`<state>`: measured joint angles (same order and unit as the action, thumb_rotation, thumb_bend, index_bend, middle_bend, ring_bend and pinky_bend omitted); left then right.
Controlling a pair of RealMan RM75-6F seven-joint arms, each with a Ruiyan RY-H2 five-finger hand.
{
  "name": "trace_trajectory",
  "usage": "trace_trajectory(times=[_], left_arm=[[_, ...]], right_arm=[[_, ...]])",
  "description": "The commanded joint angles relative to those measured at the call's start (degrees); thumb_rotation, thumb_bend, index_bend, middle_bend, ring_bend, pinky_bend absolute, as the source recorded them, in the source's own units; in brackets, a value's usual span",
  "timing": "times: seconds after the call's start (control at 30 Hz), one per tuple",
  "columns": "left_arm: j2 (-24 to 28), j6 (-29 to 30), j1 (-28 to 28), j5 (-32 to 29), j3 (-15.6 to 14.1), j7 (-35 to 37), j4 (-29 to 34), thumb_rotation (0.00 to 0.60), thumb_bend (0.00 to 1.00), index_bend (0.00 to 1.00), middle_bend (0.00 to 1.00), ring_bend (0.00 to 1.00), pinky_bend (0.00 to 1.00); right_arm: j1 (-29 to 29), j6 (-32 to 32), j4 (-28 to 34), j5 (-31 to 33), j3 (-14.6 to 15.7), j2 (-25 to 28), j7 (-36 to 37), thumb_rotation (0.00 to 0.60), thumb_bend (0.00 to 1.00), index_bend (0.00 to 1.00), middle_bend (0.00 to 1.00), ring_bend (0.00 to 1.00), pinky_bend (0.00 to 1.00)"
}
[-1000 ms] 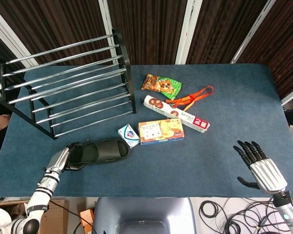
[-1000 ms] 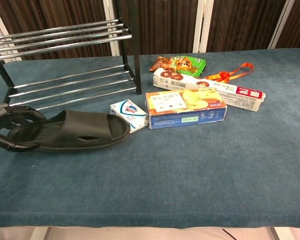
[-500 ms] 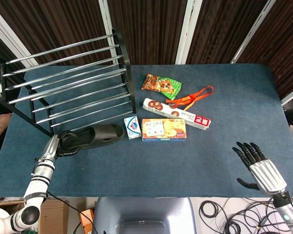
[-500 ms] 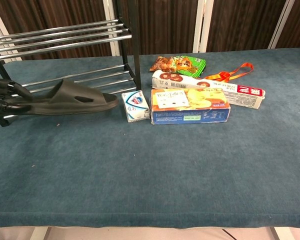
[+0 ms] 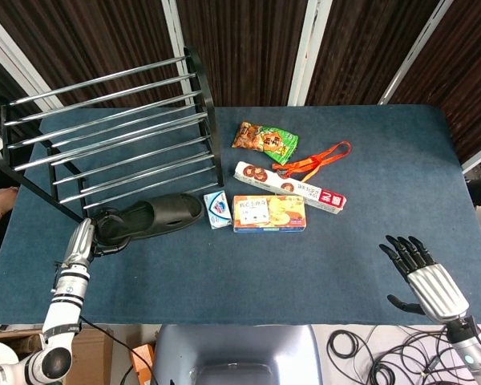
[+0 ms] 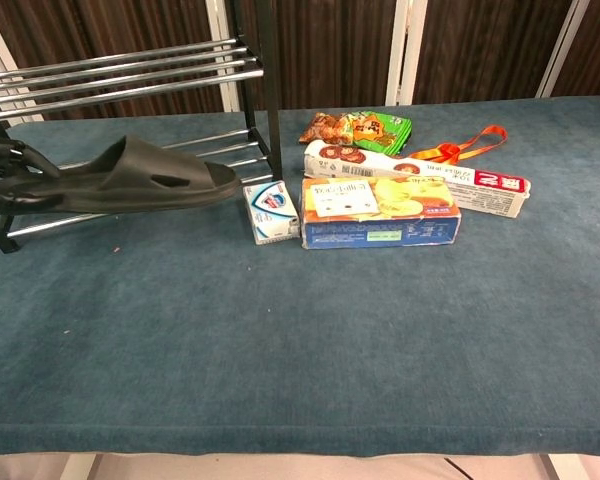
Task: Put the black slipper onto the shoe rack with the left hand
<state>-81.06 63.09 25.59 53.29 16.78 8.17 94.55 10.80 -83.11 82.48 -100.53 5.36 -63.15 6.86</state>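
Note:
The black slipper point(image 5: 150, 217) point(image 6: 130, 181) is lifted off the table, toe pointing right, just in front of the shoe rack's lowest bars. My left hand point(image 5: 86, 238) point(image 6: 2, 172) grips its heel end at the far left. The chrome-barred shoe rack point(image 5: 112, 136) point(image 6: 130, 70) stands at the back left. My right hand point(image 5: 423, 273) hovers open near the table's front right corner, fingers spread, holding nothing.
A small blue-white box point(image 5: 217, 208) lies right by the slipper's toe. A biscuit box point(image 5: 269, 213), a long cookie box point(image 5: 289, 188), a snack bag point(image 5: 264, 140) and an orange lanyard point(image 5: 321, 159) lie mid-table. The rack's black frame post point(image 6: 270, 100) stands near the toe.
My left hand lifted the slipper off the cloth and carried it back toward the rack. The small box and the biscuit box got pushed right early on. The right hand hardly moved.

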Motion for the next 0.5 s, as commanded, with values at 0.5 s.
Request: trace_trajectory(times=[0.5], left_arm=[[-18.9,0.4,7.6,-4.1,10.5,6.2,-28.8,0.6,0.35,0.47,0.67,0.76,0.99]], right_arm=[[-0.2,-0.3,-0.6,-0.9,0.4,0.1,0.7,0.6,0.11,0.0,0.0,0.0,0.0]])
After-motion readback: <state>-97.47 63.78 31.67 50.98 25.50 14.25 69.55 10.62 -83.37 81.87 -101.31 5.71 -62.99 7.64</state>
